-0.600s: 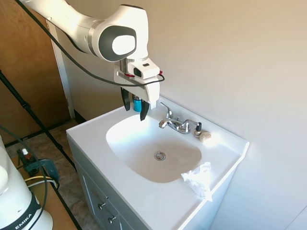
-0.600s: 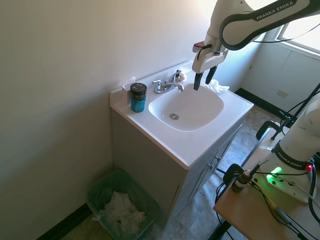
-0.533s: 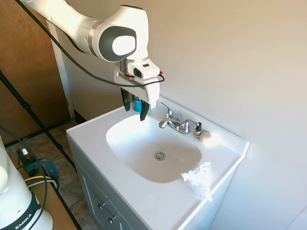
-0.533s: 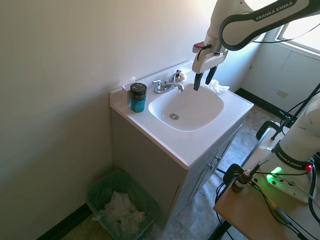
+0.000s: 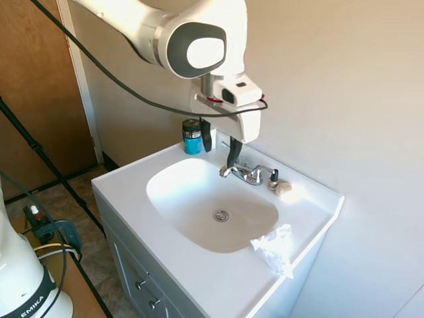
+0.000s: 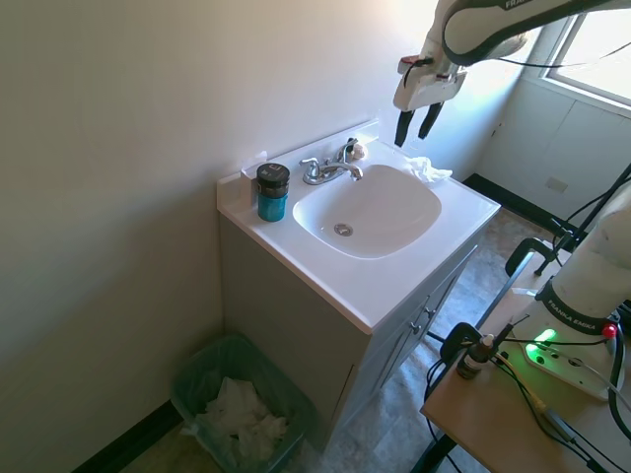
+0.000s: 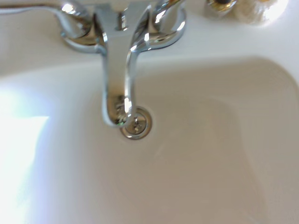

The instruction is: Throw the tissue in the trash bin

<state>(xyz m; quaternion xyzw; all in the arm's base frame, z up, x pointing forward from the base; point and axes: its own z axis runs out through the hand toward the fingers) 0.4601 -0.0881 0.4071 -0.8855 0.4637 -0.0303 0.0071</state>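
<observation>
Tissue (image 5: 273,247) lies crumpled on the sink (image 5: 165,265) rim, long axis along its edge; fingers (image 5: 218,147) hang apart, empty.

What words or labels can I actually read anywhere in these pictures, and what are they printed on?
"EMIKA": on the dark band of the white robot base, first exterior view.
"FRANKA EMIKA": on the same base's band, second exterior view, small but legible.
Lettering on the upper arm: cut off at the picture's edge, unreadable.
Blue jar: label too small to read.

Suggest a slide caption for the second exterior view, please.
Open gripper above the sink, tissue on its rim, trash bin below.
</observation>
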